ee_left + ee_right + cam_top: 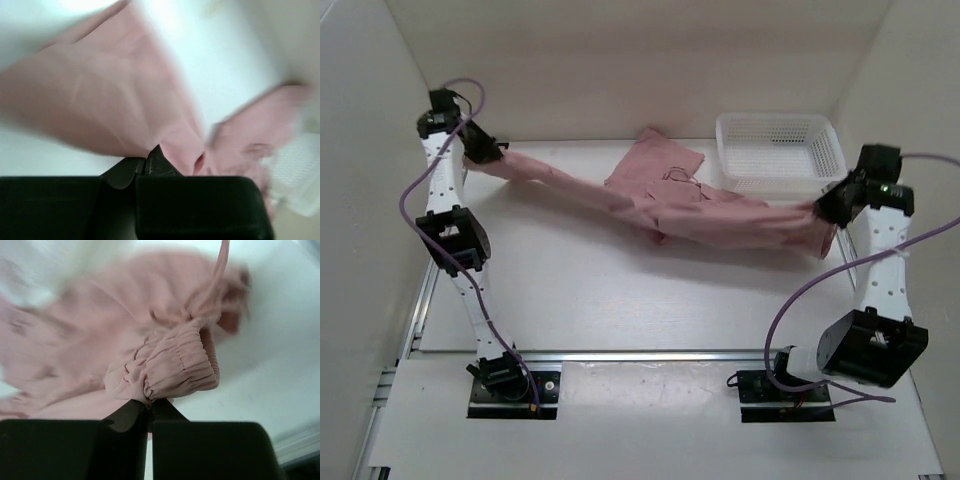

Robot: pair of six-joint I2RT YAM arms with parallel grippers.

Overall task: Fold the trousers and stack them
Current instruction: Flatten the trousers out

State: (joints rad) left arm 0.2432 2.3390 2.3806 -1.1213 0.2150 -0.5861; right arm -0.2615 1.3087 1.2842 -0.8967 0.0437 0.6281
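The dusty-pink trousers [660, 200] stretch across the table from far left to right, with the waist and dark drawstrings bunched at the middle back. My left gripper [480, 150] is shut on the end of one leg at the far left; in the left wrist view the trousers' fabric [115, 95] runs out from the closed jaws, blurred. My right gripper [828, 208] is shut on the other leg's end at the right; the right wrist view shows the trousers' gathered elastic cuff [175, 365] pinched between the closed fingers.
A white plastic mesh basket [780, 152] stands at the back right, just behind the right gripper and next to the trousers. White walls close in the table on the left, back and right.
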